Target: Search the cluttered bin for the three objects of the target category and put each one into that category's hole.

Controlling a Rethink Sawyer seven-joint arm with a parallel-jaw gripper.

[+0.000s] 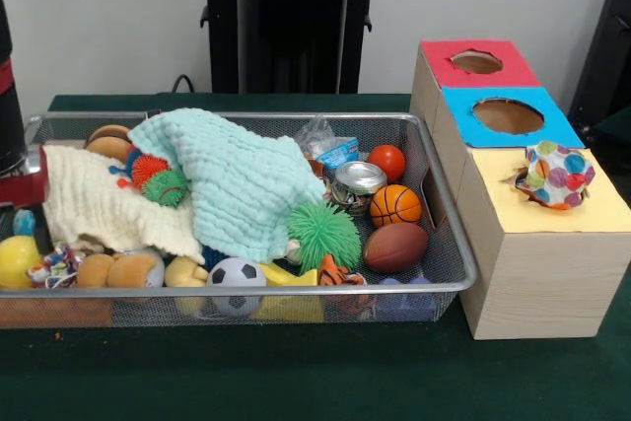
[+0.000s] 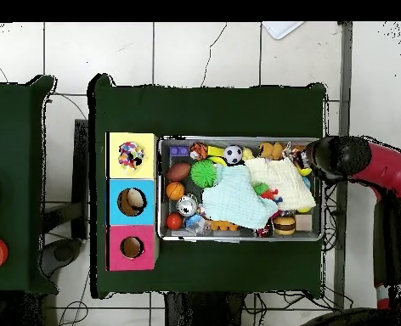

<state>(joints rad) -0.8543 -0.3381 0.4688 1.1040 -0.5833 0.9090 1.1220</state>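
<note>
The silver wire-mesh bin holds a heap of toys and cloths; it also shows in the overhead view. One spotted fabric piece sits bunched in the hole of the yellow-topped box, sticking up out of it. Another spotted piece lies at the bin's front left corner. A third does not show. My gripper is at the bin's left end, mostly cut off by the picture's edge; in the overhead view it hangs over the bin's right end.
A mint cloth and a cream cloth cover the bin's middle and left. A green spiky ball, a basketball, a football and a can lie at the right. Blue-topped and red-topped boxes stand behind the yellow one.
</note>
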